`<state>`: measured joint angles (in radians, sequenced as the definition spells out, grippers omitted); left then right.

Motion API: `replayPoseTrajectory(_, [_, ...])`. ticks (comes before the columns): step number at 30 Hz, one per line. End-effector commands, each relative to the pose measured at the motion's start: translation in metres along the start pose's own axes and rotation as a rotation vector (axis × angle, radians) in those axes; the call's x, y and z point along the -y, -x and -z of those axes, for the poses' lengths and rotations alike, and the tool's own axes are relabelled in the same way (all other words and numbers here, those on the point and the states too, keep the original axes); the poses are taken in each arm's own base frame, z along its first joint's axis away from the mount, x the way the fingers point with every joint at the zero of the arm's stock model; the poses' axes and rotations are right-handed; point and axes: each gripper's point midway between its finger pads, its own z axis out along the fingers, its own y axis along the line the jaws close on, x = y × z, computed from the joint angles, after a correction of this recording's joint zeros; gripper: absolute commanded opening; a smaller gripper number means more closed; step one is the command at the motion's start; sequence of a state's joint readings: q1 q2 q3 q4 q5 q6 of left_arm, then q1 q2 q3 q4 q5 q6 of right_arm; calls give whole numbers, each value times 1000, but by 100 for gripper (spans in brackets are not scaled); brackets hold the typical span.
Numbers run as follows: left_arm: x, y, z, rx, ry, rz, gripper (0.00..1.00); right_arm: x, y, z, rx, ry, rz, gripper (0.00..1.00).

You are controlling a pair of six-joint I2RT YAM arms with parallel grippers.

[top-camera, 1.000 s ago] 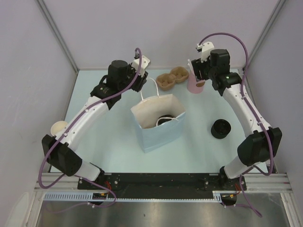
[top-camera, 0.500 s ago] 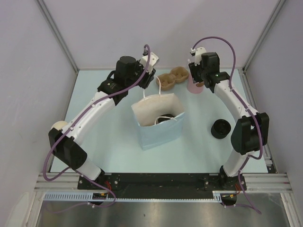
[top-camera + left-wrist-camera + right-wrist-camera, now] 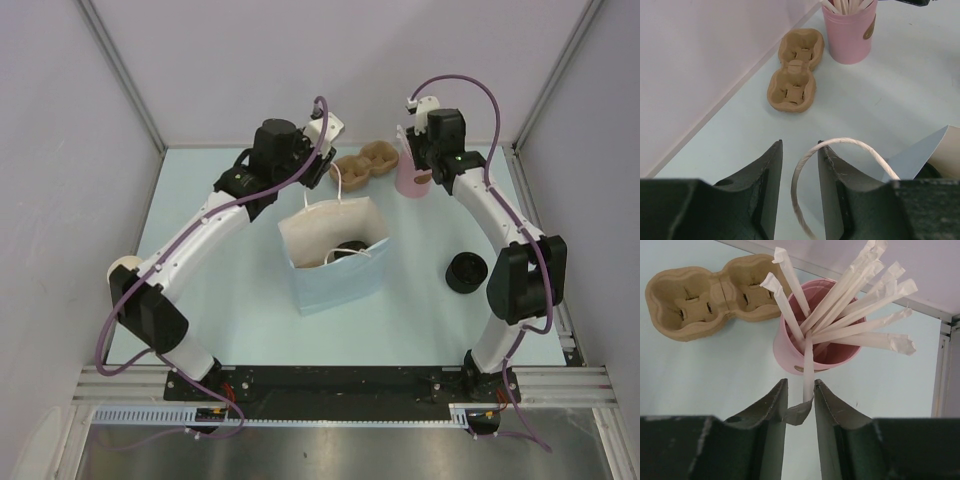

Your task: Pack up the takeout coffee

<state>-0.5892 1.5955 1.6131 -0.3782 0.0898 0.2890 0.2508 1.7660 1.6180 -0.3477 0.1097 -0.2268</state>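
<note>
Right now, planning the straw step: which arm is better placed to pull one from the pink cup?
Right. The right tool is at the pink cup with one straw end between its jaws; the left tool straddles the bag handle, farther from the cup.

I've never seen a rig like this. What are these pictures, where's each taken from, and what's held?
Two robot arms stand at a table. One picture looks down from above; the others come from cameras on each wrist. A blue paper bag holds the lidded coffee cup; nearby sit a cardboard cup carrier and a pink cup of straws. The left gripper straddles the bag's handle, jaws open. The right gripper flanks the end of one straw; gripped or not, I can't tell.
</note>
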Motion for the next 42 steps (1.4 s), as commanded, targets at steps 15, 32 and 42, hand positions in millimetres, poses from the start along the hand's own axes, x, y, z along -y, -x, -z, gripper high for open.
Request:
replayPoseTrajectory(15, [10,46,-9,100,-15,-24,38,22,29,4,94,-58,-54,6])
replayPoseTrajectory(32, [2,48,41,105,37,-62,93,27,40,30,117,-31,-76,0])
replayPoseTrajectory(42, [-11,52,91,135,89,-89,99,24,47,75,129,9,-65,0])
